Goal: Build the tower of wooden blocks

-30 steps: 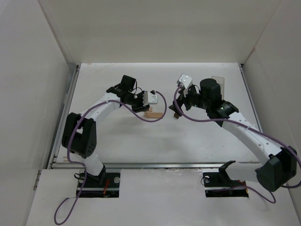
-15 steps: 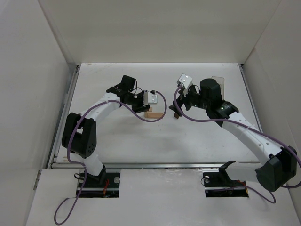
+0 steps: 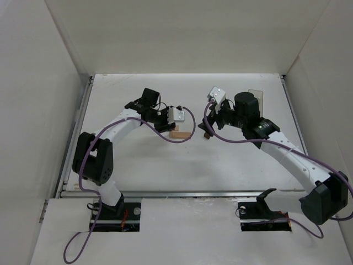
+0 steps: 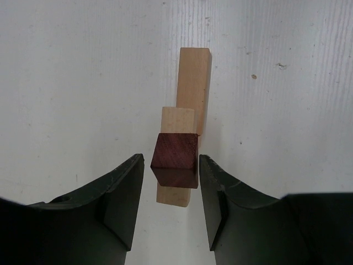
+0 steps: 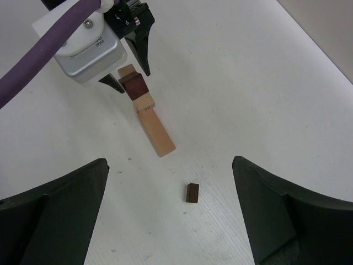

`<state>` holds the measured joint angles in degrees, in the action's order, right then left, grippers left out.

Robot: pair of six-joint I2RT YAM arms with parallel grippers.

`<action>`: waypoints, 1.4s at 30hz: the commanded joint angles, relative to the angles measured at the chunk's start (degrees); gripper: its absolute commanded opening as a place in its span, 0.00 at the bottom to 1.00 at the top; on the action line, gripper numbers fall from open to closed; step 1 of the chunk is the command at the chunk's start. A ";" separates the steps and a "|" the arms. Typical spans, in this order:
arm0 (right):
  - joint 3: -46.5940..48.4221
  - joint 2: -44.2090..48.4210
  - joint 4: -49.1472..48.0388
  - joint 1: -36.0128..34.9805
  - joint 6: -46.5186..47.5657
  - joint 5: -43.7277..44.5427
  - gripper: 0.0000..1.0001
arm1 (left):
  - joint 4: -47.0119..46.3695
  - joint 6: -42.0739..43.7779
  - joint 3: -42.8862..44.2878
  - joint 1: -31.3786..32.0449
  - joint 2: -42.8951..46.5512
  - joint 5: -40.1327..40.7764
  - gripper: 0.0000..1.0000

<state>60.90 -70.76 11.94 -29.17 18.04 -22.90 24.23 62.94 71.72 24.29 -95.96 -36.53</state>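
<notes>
A dark cube [image 4: 175, 157] is sitting atop a short tan block [image 4: 177, 118], which is overlapping one end of a long bar [image 4: 194, 83]. The left gripper [image 4: 171, 165] is straddling the cube, jaws slightly spread, not pinching. The right gripper [image 5: 170, 165] is hovering spread wide, well apart from the cube, over a small dark piece [image 5: 191, 193].

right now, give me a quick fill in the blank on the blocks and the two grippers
1. The left gripper has a finger on each side of the cube, which rests on a ____ block.
2. The right gripper is wide ____.
3. The small dark piece lies alone, nearest the ____ gripper.

Missing words: tan; open; right
</notes>
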 commanded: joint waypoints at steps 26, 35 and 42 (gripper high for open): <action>1.41 -0.34 -2.10 0.43 0.41 -0.84 1.00 | -0.15 -0.28 1.48 0.14 -0.10 -0.11 0.42; 2.55 -1.48 -0.44 0.43 -0.19 -0.84 1.00 | 3.36 2.54 1.49 -1.00 0.43 -0.64 0.43; 3.08 -3.06 -1.40 2.19 -6.34 4.42 1.00 | 4.86 3.60 3.15 -1.00 1.48 -3.37 0.56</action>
<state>61.32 -73.36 12.43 -28.12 15.44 -21.58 27.35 65.36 71.85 23.53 -95.94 -36.93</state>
